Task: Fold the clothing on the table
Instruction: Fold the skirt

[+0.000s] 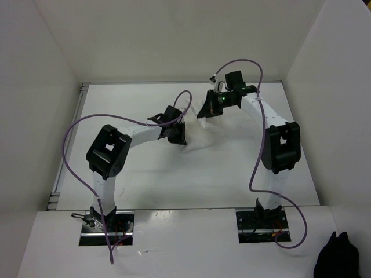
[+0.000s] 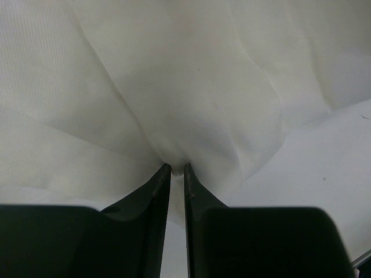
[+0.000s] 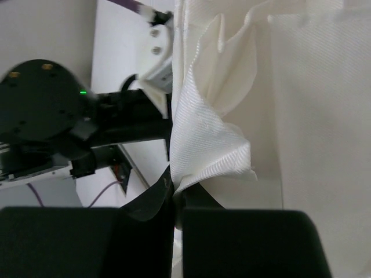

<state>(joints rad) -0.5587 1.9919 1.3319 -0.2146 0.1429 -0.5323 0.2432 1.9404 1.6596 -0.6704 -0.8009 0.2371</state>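
Note:
The clothing, thin white ribbed fabric, is hard to tell from the white table in the top view. It spans the gap between both grippers near the table's middle. My left gripper is shut on a pinch of the clothing. In the left wrist view the fabric fans out from the narrow gap at the left gripper's tips. My right gripper is shut on a folded corner of the clothing, which stands up from the right gripper's tips and hangs in vertical folds.
White upright walls enclose the table on three sides. A metal edge rail runs down its left side. A black fabric lump lies off the table at the bottom right. The left arm's dark wrist fills the right wrist view's left half.

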